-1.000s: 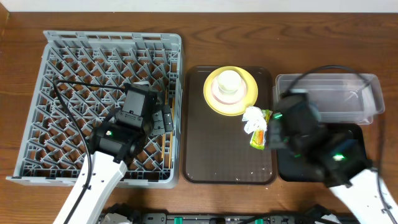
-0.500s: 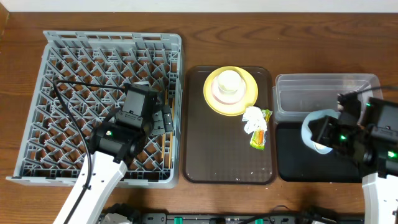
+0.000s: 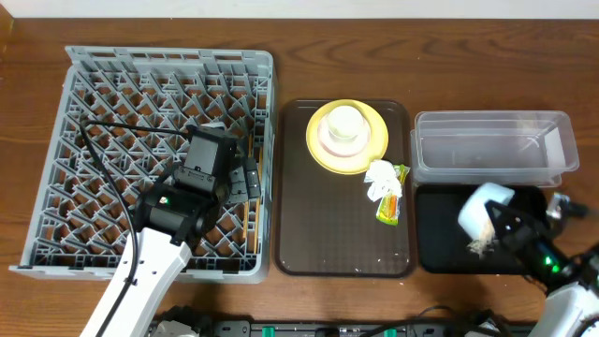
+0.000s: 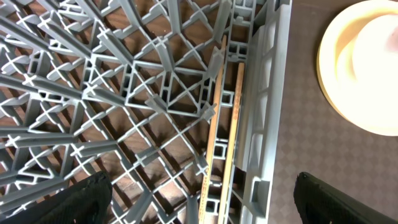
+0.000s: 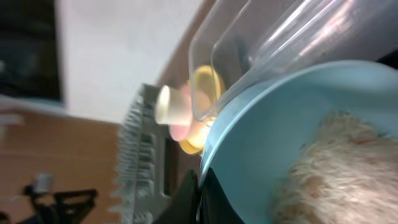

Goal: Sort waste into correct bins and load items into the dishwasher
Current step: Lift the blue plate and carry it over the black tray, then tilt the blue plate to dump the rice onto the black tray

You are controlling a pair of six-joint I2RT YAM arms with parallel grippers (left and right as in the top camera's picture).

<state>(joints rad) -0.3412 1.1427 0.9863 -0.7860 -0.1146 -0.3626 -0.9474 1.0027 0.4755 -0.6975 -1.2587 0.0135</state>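
Note:
My right gripper (image 3: pixel 508 225) (image 5: pixel 200 194) is shut on the rim of the light blue bowl (image 3: pixel 484 210) (image 5: pixel 292 137). The bowl is tipped on its side over the black bin (image 3: pixel 440 245). Whitish food scraps (image 5: pixel 348 168) lie inside it, and some show below its edge (image 3: pixel 482 247). My left gripper (image 3: pixel 246 178) (image 4: pixel 202 202) hangs open over the right edge of the grey dishwasher rack (image 3: pixel 112 84). Two chopsticks (image 4: pixel 225 130) lie in the rack under it. The cream cup (image 3: pixel 343 122) sits in the pinkish bowl (image 3: pixel 329 140) on the yellow plate (image 3: pixel 370 150). The tissue (image 3: pixel 380 177) and wrapper (image 3: pixel 390 204) lie beside the plate.
The plate, tissue and wrapper rest on the brown tray (image 3: pixel 337 243) between the rack and the bins. The clear bin (image 3: pixel 491 145) (image 5: pixel 280 37) stands behind the black one. A black cable (image 3: pixel 103 126) runs across the rack to the left arm.
The right arm has swung from the tray's right edge out over the black bin, carrying the blue bowl and tipping it on its side. The left arm has not moved.

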